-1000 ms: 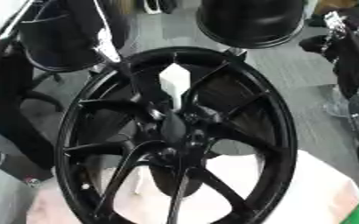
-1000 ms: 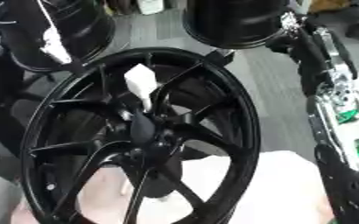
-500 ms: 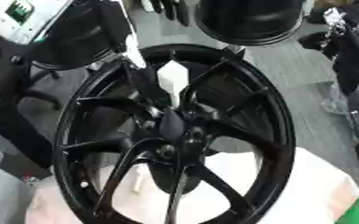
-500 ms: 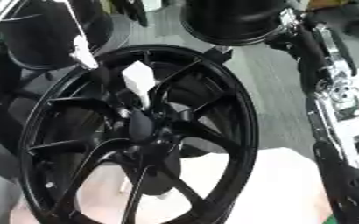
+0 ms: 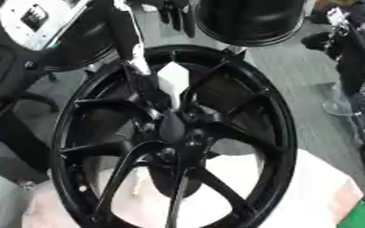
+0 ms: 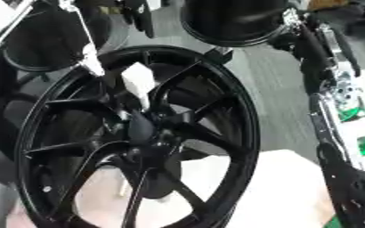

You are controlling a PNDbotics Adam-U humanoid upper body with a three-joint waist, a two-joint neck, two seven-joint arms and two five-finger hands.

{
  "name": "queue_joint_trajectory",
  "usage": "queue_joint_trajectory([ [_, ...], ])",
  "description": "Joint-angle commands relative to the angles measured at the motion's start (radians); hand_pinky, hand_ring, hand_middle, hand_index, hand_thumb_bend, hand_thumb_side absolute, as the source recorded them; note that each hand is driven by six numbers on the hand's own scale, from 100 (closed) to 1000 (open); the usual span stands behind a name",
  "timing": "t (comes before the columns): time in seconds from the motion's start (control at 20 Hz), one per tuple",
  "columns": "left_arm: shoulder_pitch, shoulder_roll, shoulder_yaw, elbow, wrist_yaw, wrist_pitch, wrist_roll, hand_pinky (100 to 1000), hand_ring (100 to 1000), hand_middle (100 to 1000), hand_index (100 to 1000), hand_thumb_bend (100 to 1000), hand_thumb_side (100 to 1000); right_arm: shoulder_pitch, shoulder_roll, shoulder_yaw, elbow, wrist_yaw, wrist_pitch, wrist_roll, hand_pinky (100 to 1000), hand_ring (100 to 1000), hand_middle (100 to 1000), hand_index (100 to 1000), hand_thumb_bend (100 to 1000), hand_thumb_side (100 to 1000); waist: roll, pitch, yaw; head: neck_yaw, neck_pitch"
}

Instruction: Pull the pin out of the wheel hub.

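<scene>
One large black wheel [image 5: 178, 138] is seen lying across a white cloth-covered surface [image 5: 310, 196], its spokes running in to a single central hub [image 5: 174, 129]. Two further dark round rims are seen beyond it: one at the top centre [image 5: 252, 20] and one at the upper left [image 6: 49, 44].

The robot's left arm [image 5: 123, 31] is brought in from the upper left, black with silver parts, and its hand [image 5: 151, 87] is lowered among the upper spokes, just beside the hub. The hand is dark against the dark wheel and blurred, so how far its fingers are spread, and whether anything is held by them, cannot be told. The right arm [image 6: 338, 98] is seen along the right edge (black, silver and a little green), and its dark hand is held out beside the top-centre rim.

One white pin-like piece [image 5: 172, 82] is seen standing up from the hub region, between two upper spokes, right next to the left hand; it appears to be the pin, though contact with the fingers cannot be confirmed.
</scene>
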Motion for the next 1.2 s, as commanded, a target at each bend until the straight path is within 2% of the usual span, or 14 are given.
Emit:
queue_joint_trajectory([
  [0.05, -0.018, 0.006, 0.003, 0.006, 0.005, 0.002, 0.0, 836, 803, 751, 759, 680, 150, -0.02, -0.006, -0.004, -0.018, -0.005, 0.001, -0.003, 739, 590, 736, 719, 100, 593, -0.006, -0.021, -0.002, -0.008, 0.002],
  [0.85, -0.001, -0.008, -0.021, 0.043, 0.004, 0.004, 0.0, 821, 782, 725, 732, 652, 132, -0.029, 0.0, -0.005, -0.021, -0.005, 0.002, 0.0, 739, 589, 735, 719, 100, 595, -0.011, -0.011, -0.01, -0.011, 0.012],
  [1.2, 0.007, -0.011, -0.021, 0.059, -0.001, 0.004, 0.0, 808, 743, 690, 719, 607, 121, -0.032, 0.002, -0.005, -0.021, -0.006, 0.002, -0.001, 738, 589, 735, 719, 100, 594, -0.01, -0.009, -0.014, -0.002, 0.018],
])
